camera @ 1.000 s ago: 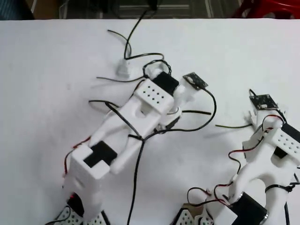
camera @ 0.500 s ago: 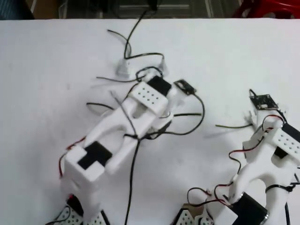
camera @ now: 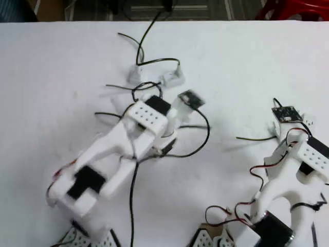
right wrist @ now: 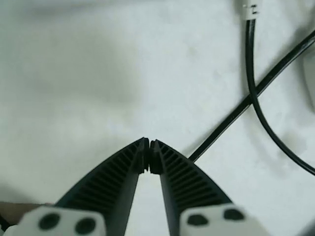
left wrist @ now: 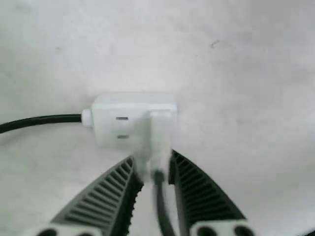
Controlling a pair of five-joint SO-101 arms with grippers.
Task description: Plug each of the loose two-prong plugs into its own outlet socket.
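**Left gripper** (left wrist: 152, 164): its ribbed grey fingers pinch the rear end of a white two-prong plug (left wrist: 158, 132). The plug's black cord (left wrist: 162, 216) runs back between the fingers.

**Plug and outlet:** the plug sits in a white rectangular outlet block (left wrist: 123, 118) on the white table (left wrist: 246, 59), just beside a free pair of slots (left wrist: 121, 127). The plug's long axis is square to the block's face, prongs toward the block. The block's long axis lies crosswise, in line with its own black lead (left wrist: 39, 120).

**Surroundings:** a second small white block (camera: 134, 76) lies near, with thin black wires (camera: 146, 85) looped around the wrist.

**Right gripper** (right wrist: 148, 156): fingertips pressed together, above the table beside two crossing black cables (right wrist: 253, 98).
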